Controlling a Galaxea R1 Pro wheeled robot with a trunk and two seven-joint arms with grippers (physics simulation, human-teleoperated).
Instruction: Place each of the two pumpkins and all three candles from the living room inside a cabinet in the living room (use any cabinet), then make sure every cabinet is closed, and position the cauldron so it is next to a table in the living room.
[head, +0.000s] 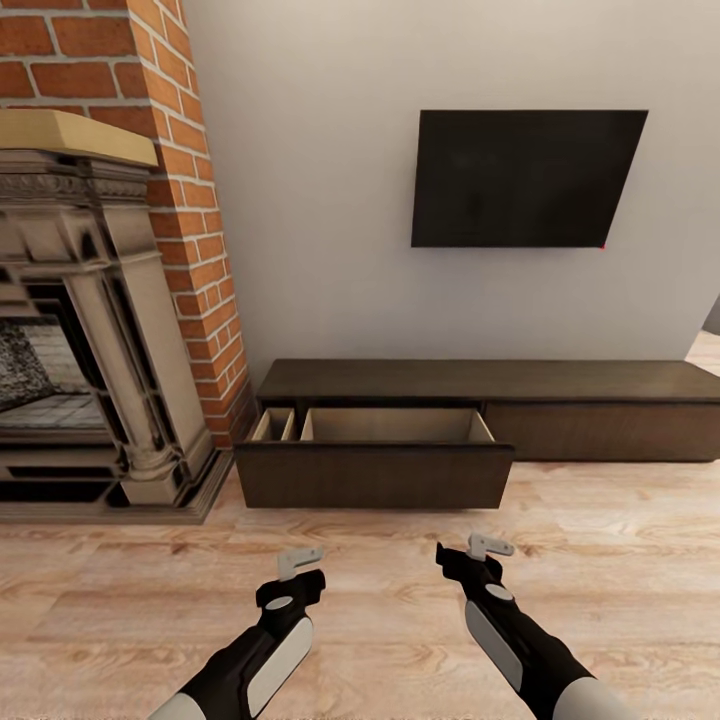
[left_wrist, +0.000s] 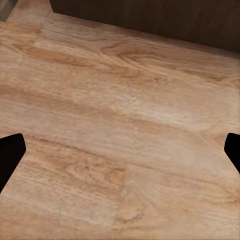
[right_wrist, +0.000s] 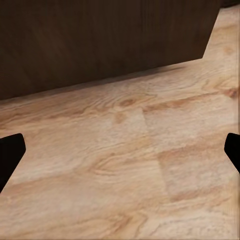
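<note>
cabinet: I'm parked facing the long low dark-brown cabinet (head: 480, 385) against the pale wall, right under the TV (head: 525, 178).
drawer: the left drawer (head: 375, 470) is pulled out toward me. Beige inside, split by a divider into a narrow compartment on the left and a wide one on the right. From my head cam I can only see the upper part of the inside walls, so I can't tell what's lying at the bottom.
rest of cabinet: the front on the right half looks flush and closed.
left tool: my left tool (head: 299, 562) hangs low over the wood floor (head: 620, 560), just short of the drawer front. On the left wrist cam the two dark fingertips (left_wrist: 10, 155) sit out at opposite edges with bare planks between them, so it's spread wide and holding nothing.
right tool: same deal with the right tool (head: 480, 548), a bit right of the left one and also over the floor. The right wrist cam has the fingertips (right_wrist: 10, 152) far apart, nothing gripped, with the dark drawer front (right_wrist: 100, 40) ahead.
fireplace: stone fireplace (head: 90, 330) with a brick chimney (head: 190, 230) stands just left of the cabinet.
</note>
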